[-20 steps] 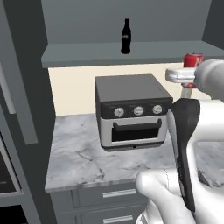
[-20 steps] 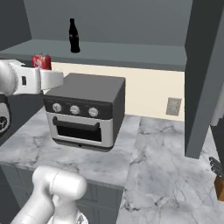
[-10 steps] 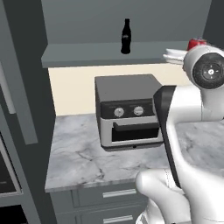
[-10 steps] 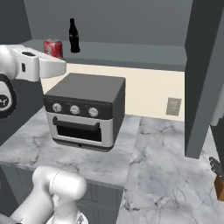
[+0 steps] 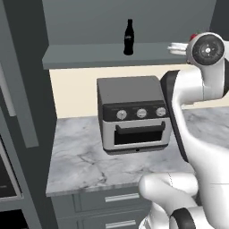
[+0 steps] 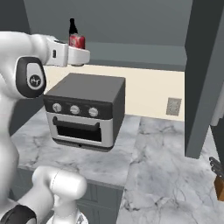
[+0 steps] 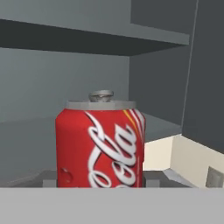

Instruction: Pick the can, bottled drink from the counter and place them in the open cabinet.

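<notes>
The red can (image 7: 100,146) sits upright between my fingers, and the gripper (image 7: 100,180) is shut on it. Seen from the right base, the can (image 6: 77,41) hangs in my gripper (image 6: 78,53) at the front edge of the open cabinet's grey shelf (image 6: 144,57), just above it. The black bottled drink (image 6: 72,25) stands on that shelf right behind the can. In the left base view the bottled drink (image 5: 129,37) is upright mid-shelf (image 5: 85,56), and a sliver of the can (image 5: 193,37) peeks past my wrist to its right. The counter is in view.
A toaster oven (image 5: 132,112) (image 6: 87,111) stands on the marble countertop (image 6: 166,162) directly under the shelf. Tall cabinet doors (image 5: 24,85) (image 6: 203,78) flank the opening on both sides. A knife block (image 6: 218,181) sits at far right. A wall outlet (image 6: 173,106) is behind.
The gripper has risen with the can from beside the toaster oven's top to shelf height and has moved in toward the bottled drink. The bottle has not moved.
</notes>
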